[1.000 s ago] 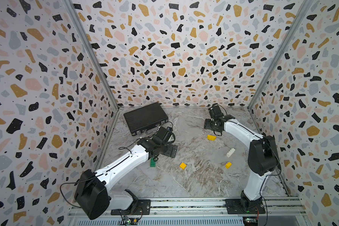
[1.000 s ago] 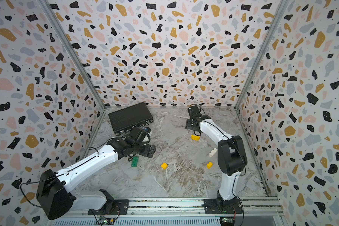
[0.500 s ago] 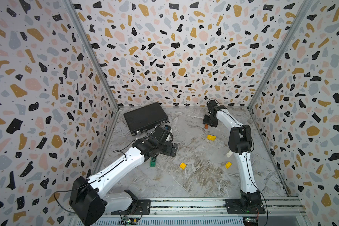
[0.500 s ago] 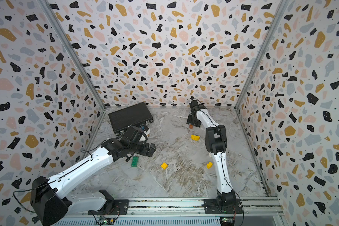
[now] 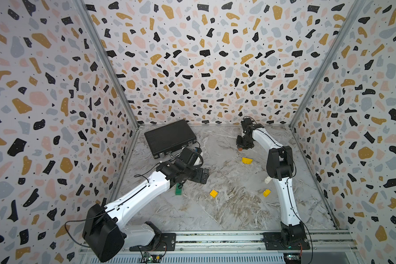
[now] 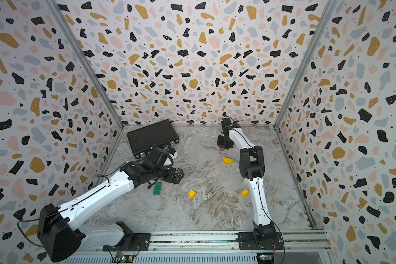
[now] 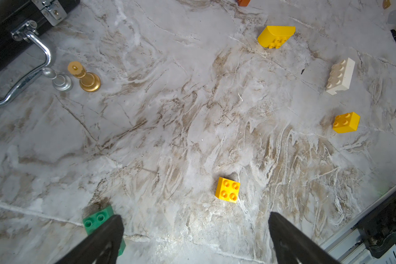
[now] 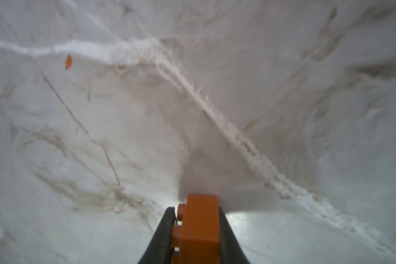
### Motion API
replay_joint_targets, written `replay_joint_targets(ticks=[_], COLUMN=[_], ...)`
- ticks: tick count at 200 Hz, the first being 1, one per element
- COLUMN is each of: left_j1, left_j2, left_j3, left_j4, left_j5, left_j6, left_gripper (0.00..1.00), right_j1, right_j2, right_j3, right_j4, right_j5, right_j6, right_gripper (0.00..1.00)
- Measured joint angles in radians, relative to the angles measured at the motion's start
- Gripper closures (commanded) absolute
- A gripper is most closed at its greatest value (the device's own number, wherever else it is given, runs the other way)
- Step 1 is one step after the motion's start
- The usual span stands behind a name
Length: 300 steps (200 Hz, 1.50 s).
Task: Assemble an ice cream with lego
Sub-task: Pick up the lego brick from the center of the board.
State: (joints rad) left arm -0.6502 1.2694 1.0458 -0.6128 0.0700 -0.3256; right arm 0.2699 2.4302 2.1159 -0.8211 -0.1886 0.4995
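Right gripper [image 8: 197,213] is clamped on the orange-brown brick [image 8: 200,230], well apart from the black case [image 5: 169,137], by the back wall [image 5: 204,68]. Left gripper [image 7: 194,219] is held wide beside that case, over one end of the green brick [image 7: 96,218].

An orange-brown brick [image 6: 222,149] sits at the right pincer [image 6: 222,147] tip, near the half-round yellow brick [image 6: 228,160].

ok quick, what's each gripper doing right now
left gripper: open, holding nothing
right gripper: closed on the orange-brown brick
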Motion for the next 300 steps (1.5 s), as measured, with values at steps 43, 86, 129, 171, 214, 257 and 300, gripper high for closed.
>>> replay_joint_targets(ticks=[43, 86, 129, 171, 214, 257, 300], left_j1=[0.0, 0.0, 0.0, 0.0, 0.0, -0.001, -0.037], left_j2=[-0.002, -0.005, -0.006, 0.042, 0.126, 0.144, 0.205], left_j3=[-0.011, -0.058, -0.075, 0.001, 0.085, 0.113, 0.155], left_j4=[0.057, 0.142, 0.222, 0.198, 0.196, 0.222, 0.212], left_j5=[0.101, 0.228, 0.31, 0.303, 0.3, 0.383, 0.45], left_j6=[0.045, 0.116, 0.156, 0.218, 0.267, 0.292, 0.317], left_gripper=[0.0, 0.0, 0.0, 0.03, 0.04, 0.08, 0.13], right_j1=[0.0, 0.011, 0.039, 0.076, 0.097, 0.097, 0.098], right_j2=[-0.449, -0.551, -0.445, -0.529, -0.598, -0.613, -0.688], right_j3=[-0.591, -1.021, -1.23, -1.238, -1.319, -1.427, -1.481], right_j4=[0.33, 1.55, 2.013, 2.152, 2.213, 2.209, 2.21], right_j5=[-0.43, -0.839, -0.953, -0.994, -0.998, -1.001, -1.005], right_j6=[0.09, 0.904, 1.289, 1.371, 1.382, 1.375, 1.364], right_gripper=[1.0, 1.0, 1.0, 1.0, 1.0, 1.0, 1.0])
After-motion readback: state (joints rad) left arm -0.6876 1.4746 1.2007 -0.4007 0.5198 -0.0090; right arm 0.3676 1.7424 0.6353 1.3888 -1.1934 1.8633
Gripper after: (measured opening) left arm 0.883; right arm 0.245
